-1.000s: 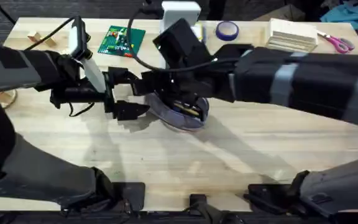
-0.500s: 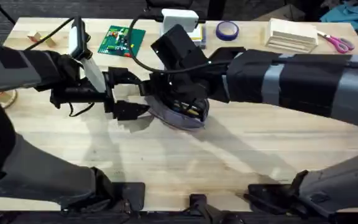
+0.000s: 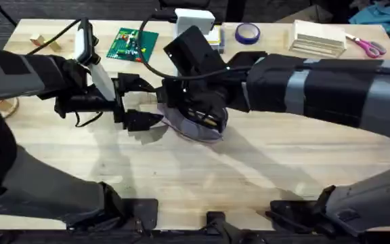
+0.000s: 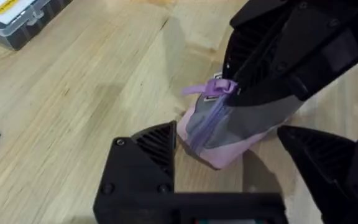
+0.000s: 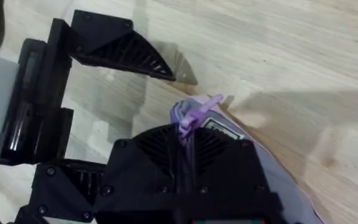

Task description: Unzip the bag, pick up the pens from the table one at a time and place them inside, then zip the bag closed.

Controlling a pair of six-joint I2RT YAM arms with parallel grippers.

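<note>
Bag (image 4: 229,127) | end between spread left end effector (image 4: 241,168) fingers | right end effector (image 5: 188,134) pinching zipper pull (image 5: 197,116)

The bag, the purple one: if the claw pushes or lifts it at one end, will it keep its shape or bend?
The bag looks like soft fabric, creased near its zipper pull, so it would probably sag or fold rather than stay stiff. It seems light, so a push from the open left claw might slide it along the smooth table.

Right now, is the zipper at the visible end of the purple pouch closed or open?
Closed at that end: the pouch shows its zipper pull at the tip with shut teeth below. The rest sits under the right end effector; cannot tell.
</note>
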